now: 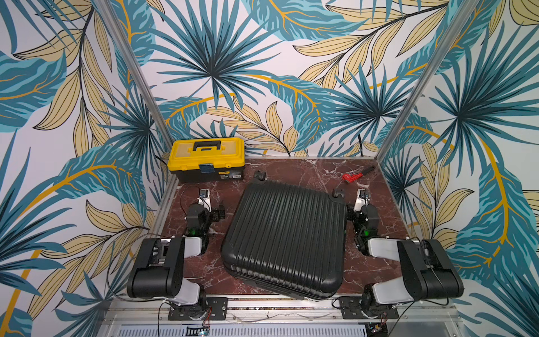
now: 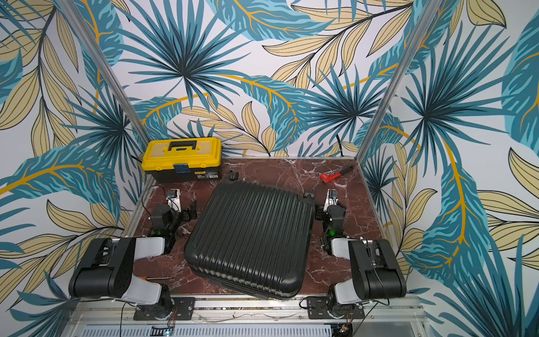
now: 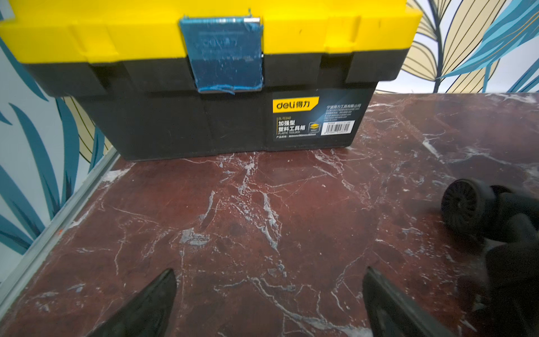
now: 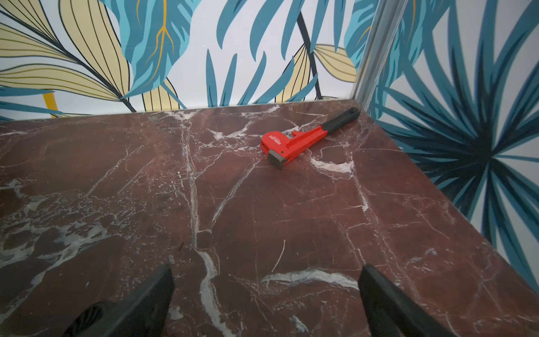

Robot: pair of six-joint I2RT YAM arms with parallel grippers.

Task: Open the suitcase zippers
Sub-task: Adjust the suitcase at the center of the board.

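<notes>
The suitcase (image 1: 284, 239) (image 2: 250, 236) lies flat and shut in the middle of the marble tabletop (image 1: 306, 172), turned slightly askew. It is a black hard shell with lengthwise ribs and rounded corners, and its near corner overhangs the table's 6 o'clock edge. Two small black wheels (image 1: 259, 175) point toward 12 o'clock, and one wheel (image 3: 462, 204) shows in the left wrist view. The zippers (image 1: 253, 280) show only as a thin dark seam along the near rim. Their pulls cannot be made out, and the rest of the seam is hidden under the shell.

The left gripper (image 3: 270, 272) sits at the case's 9 o'clock, its jaws spread wide over bare marble. The right gripper (image 4: 266, 268), at 3 o'clock, is likewise agape and holds nothing. A yellow-lidded toolbox (image 1: 207, 159) stands at 11 o'clock, and a red pipe wrench (image 4: 297, 143) lies at 1 o'clock.
</notes>
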